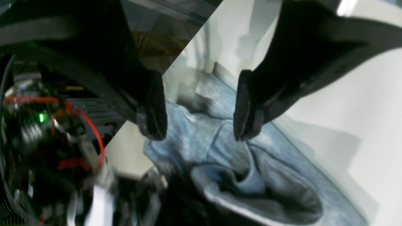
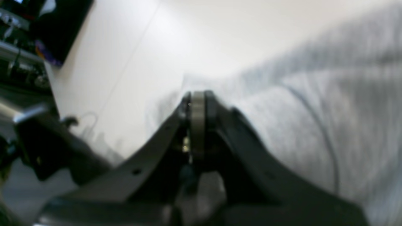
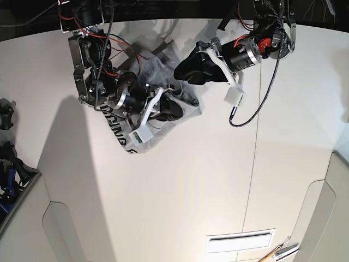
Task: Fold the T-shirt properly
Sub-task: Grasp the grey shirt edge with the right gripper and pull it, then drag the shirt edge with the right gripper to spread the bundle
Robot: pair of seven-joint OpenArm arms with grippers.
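The T-shirt (image 3: 143,103) lies crumpled in a heap near the far edge of the white worktop (image 3: 180,180), toward its far left corner as the base view shows it. Black lettering shows along the hem that faces the near side. No container appears in any view.

The right hand (image 2: 197,97) has its pads pressed together on a fold of grey cloth; in the right wrist view a thin strip of fabric sits between them, so it is holding the T-shirt. In the base view this hand (image 3: 166,109) sits over the middle of the heap.

The left hand (image 1: 201,110) is spread wide with nothing between its pads, and it hangs just above the bunched shirt. In the base view it (image 3: 191,71) is at the heap's far right side.

The near half of the worktop and its right side carry no cloth. A black cable (image 3: 256,103) loops down from the left arm over the worktop's right part.
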